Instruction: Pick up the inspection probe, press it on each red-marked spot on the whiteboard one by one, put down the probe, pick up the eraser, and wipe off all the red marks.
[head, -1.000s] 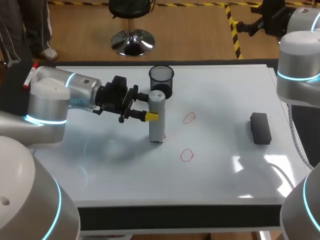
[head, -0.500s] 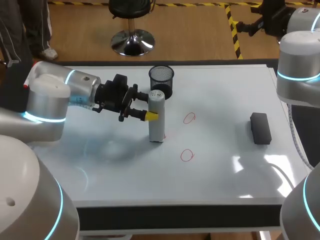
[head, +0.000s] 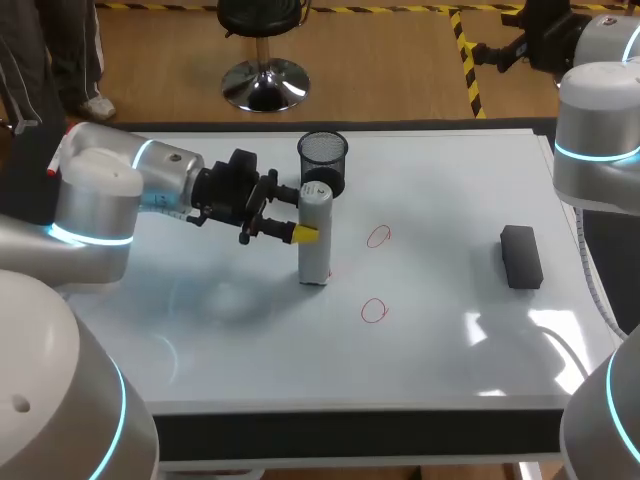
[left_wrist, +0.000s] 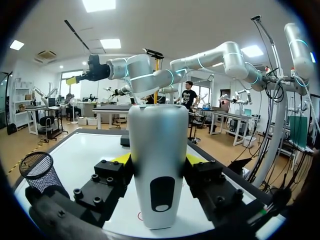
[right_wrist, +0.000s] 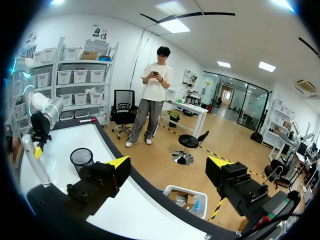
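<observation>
Pressing step is on, by my read: left gripper (head: 300, 212) is clamped on the inspection probe (head: 314, 235), one yellow tip on either side of the upper barrel. The probe stands upright with its base on the whiteboard (head: 450, 340), centre-left of the head frame. The high side grip makes sense, since it keeps the barrel vertical so the base lands flat and the fingers stay off the board.

A red sliver (head: 329, 272) shows at the base's right edge. It is probably the mark being pressed, but the probe hides most of it, so I can't confirm.

The upper red circle (head: 378, 236) sits near the probe to its right, and the lower red circle (head: 373, 310) is below-right of it. Both are uncovered, so I judge they are not yet probed.

The eraser (head: 520, 256) lies flat at right-middle, well apart from the marks and on the right arm's side, handy for the wipe.

The mesh cup (head: 323, 155) sits close behind the probe at upper centre, so I'd lift straight up before traversing.

Right gripper (right_wrist: 167, 170) has its fingers spread wide with nothing between them. It is parked out past the board's edge, clear of the left arm's sweep.
</observation>
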